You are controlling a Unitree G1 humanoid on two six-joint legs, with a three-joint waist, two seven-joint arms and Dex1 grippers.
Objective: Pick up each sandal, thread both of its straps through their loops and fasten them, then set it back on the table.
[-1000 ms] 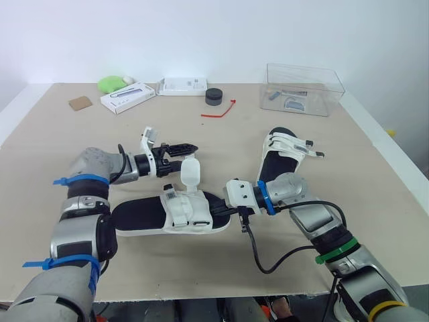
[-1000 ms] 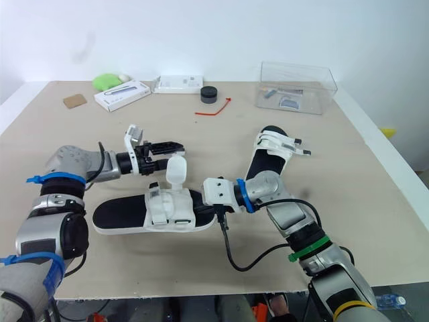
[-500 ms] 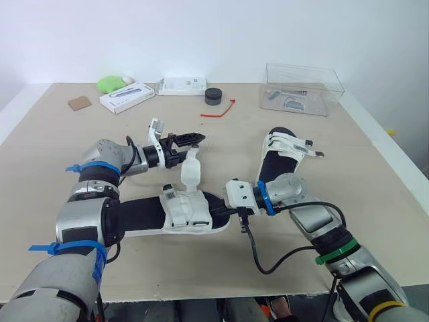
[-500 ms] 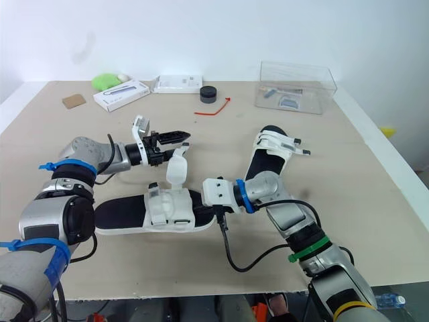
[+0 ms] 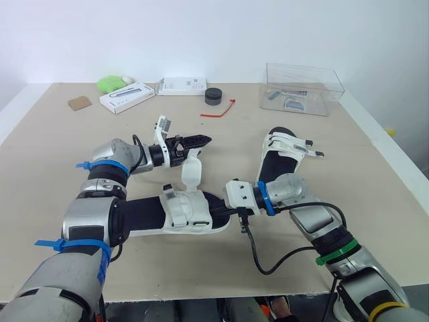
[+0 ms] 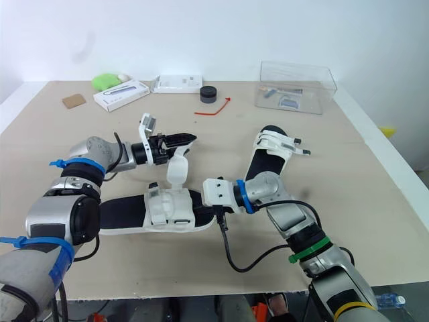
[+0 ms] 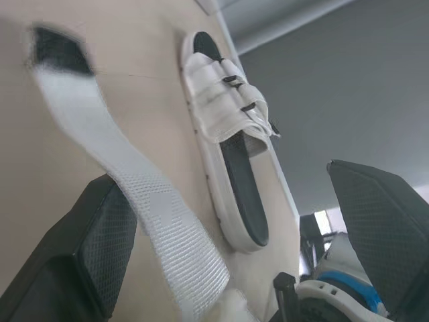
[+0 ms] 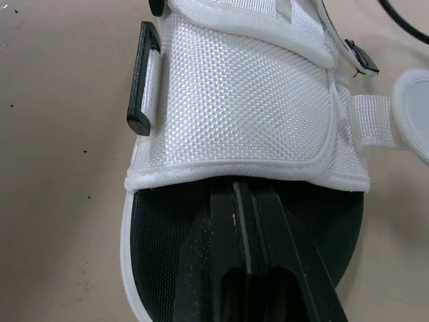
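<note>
A lab or test room is suggested. A plain white wall (image 5: 201, 33) is seen behind a beige table (image 5: 47, 147). Assorted props are laid out on it: a clear box (image 5: 303, 88), a white carton (image 5: 127, 97), a red tie (image 5: 220, 109).

Bright, even light from overhead across the tabletop (image 5: 60, 147). Soft, thin shadow along the sandal's (image 5: 167, 215) near edge. Faint sheen on the clear box (image 5: 305, 84), far right corner. Wall (image 5: 201, 33) evenly lit.
</note>
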